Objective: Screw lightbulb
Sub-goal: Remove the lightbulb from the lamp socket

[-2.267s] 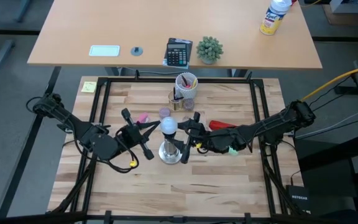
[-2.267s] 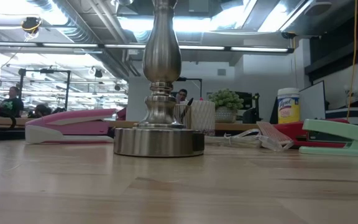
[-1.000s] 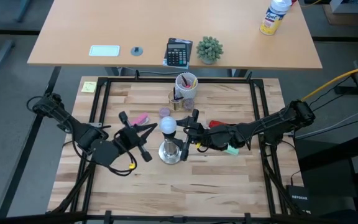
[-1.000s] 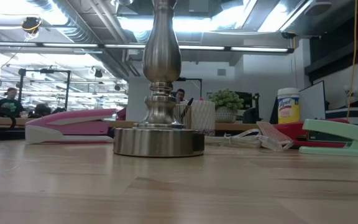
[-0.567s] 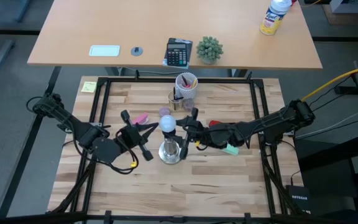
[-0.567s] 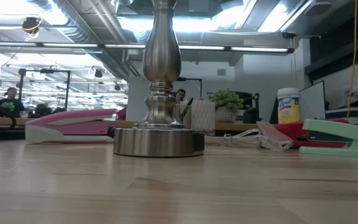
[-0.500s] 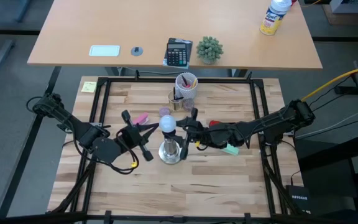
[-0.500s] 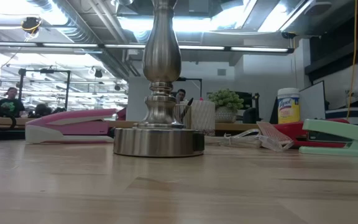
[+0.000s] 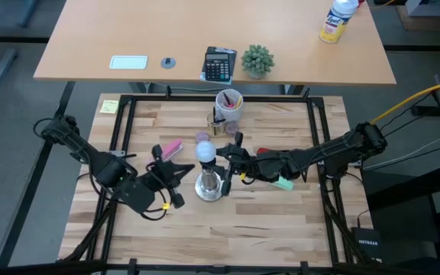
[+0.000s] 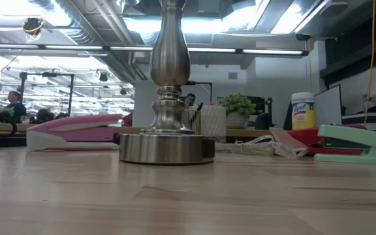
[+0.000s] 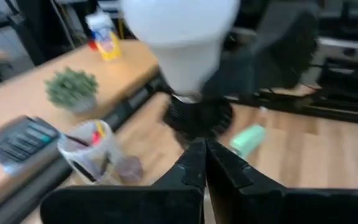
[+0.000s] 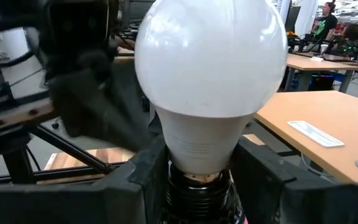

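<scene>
Right tool [image 12: 194,177] grips lightbulb [image 12: 211,74]; bottle [image 10: 302,111] reads "Lysol".

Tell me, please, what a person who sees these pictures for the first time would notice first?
The white lightbulb stands out first, sitting on top of the silver lamp stand near the middle of the wooden table. The right claw sits beside the bulb with its fingers flanking the dark socket just below it, while the left claw is shut and empty on the stand's other side. A pink stapler lies behind the stand's base.
</scene>
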`<move>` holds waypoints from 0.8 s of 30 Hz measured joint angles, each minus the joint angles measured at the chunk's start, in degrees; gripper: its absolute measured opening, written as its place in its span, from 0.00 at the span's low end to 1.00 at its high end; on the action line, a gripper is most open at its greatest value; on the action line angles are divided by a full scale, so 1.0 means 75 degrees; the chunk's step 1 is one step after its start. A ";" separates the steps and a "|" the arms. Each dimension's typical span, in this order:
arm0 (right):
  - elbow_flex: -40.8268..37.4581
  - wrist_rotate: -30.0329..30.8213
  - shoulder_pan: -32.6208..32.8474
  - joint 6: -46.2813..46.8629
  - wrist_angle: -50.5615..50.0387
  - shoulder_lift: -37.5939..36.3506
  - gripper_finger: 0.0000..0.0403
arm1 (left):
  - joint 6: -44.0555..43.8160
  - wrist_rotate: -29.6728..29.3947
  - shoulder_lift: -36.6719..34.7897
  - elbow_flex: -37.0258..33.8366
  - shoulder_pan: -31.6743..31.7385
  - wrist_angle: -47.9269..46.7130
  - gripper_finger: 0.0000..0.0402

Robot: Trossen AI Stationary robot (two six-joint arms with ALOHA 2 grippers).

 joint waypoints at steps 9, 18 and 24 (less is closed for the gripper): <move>0.0000 0.0010 0.0000 -0.0001 -0.0002 0.0000 0.40 | -0.0588 0.0584 0.0857 -0.0041 0.0054 0.0094 0.00; 0.0000 0.0011 0.0011 -0.0003 -0.0007 -0.0003 0.40 | -0.0617 0.0428 0.1497 -0.0041 0.0293 0.0045 0.00; 0.0000 0.0008 0.0015 -0.0003 -0.0009 -0.0003 0.40 | -0.0072 0.0428 0.1503 -0.0044 0.0415 0.0026 0.01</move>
